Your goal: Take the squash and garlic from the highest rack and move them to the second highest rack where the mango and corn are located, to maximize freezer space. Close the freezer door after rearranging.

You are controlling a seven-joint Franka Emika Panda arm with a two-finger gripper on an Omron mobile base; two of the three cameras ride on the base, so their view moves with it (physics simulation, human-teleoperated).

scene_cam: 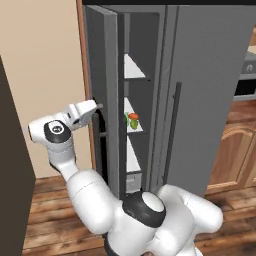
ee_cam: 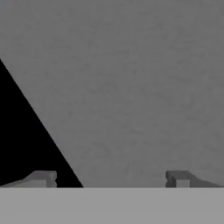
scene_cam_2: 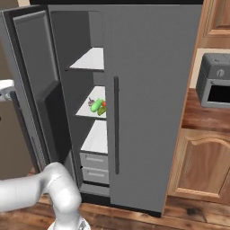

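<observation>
The freezer door [scene_cam_2: 38, 81] stands swung open to the left. On the second highest rack [scene_cam_2: 85, 112] a small cluster lies together: a green squash [scene_cam_2: 95, 106], a pale garlic [scene_cam_2: 91, 102], a red-orange mango [scene_cam_2: 103, 103] and what looks like corn [scene_cam_2: 102, 110]. The same cluster [scene_cam: 132, 120] shows in the left base view. The highest rack [scene_cam_2: 90, 60] is a white shelf above them. My gripper [scene_cam: 97, 106] is at the outer face of the open door [scene_cam: 105, 100], left of the compartment. In the hand view the gripper [ee_cam: 109, 179] is open, its fingertips [ee_cam: 179, 178] wide apart, facing the grey door panel [ee_cam: 131, 87].
The fridge's closed right door [scene_cam_2: 152, 103] with a long dark handle [scene_cam_2: 116, 126] is beside the compartment. Drawers [scene_cam_2: 94, 167] sit below the lower shelf. A beige wall [scene_cam: 45, 75] lies left of the door. Wooden cabinets [scene_cam_2: 202, 166] and an oven [scene_cam_2: 215, 83] are to the right.
</observation>
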